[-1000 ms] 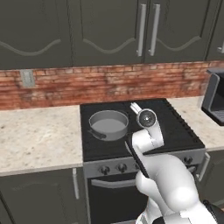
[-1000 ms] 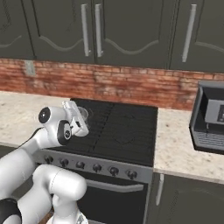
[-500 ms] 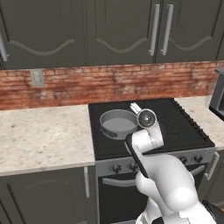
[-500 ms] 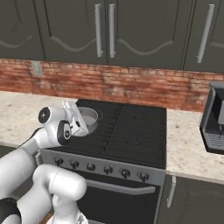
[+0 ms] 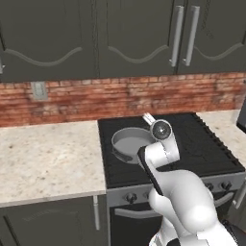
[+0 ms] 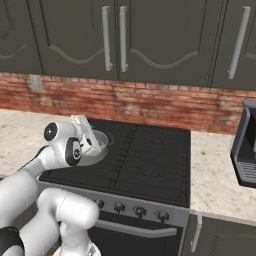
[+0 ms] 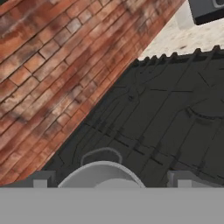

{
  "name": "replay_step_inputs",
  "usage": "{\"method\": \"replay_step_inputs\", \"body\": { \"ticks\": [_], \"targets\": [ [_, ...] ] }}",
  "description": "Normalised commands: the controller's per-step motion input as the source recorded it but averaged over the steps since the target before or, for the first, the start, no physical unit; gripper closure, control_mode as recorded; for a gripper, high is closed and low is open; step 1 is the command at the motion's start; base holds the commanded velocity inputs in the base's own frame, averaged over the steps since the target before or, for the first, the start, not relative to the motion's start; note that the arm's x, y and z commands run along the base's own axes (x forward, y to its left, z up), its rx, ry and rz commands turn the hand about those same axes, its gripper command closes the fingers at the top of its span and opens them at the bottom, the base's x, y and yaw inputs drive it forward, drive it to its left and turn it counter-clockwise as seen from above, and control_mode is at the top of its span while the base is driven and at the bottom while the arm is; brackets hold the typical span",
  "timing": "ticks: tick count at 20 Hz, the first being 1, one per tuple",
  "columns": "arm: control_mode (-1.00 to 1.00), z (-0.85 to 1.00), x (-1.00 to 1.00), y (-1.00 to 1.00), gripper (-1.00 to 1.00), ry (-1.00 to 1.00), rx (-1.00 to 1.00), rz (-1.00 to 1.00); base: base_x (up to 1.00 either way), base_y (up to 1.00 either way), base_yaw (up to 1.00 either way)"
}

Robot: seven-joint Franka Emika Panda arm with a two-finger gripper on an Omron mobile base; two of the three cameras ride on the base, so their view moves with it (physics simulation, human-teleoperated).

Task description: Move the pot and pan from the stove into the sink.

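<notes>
Dark cabinet doors [image 5: 120,38] with long grey handles [image 6: 106,37] were seen above a red brick backsplash [image 5: 125,98]. A speckled beige countertop [image 5: 48,158] was seen left of the range, and a dark appliance [image 6: 246,150] stood at the right.

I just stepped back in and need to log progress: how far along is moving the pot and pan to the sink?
About half looks done: the pot sits on the stove, left side. In hand: the open tool, holding nothing, hovers over the pot's rim. Left: grasping the pot, carrying it to the sink.
</notes>
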Motion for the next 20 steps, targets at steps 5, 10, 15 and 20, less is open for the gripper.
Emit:
{"method": "replay_step_inputs", "body": {
  "ticks": [5, 10, 15, 20],
  "targets": [
    [1.00, 0.00, 0.00, 0.00, -1.00, 0.00, 0.00, 0.00, 0.31, 0.06, -0.01],
    [-1.00, 0.00, 0.00, 0.00, -1.00, 0.00, 0.00, 0.00, 0.02, 0.01, 0.00],
    [-1.00, -0.01, 0.00, 0.00, -1.00, 0.01, 0.04, 0.04, 0.00, 0.00, 0.00],
    [-1.00, -0.08, -0.02, -0.02, -1.00, 0.13, 0.23, 0.18, 0.00, 0.00, 0.00]
  ]
}}
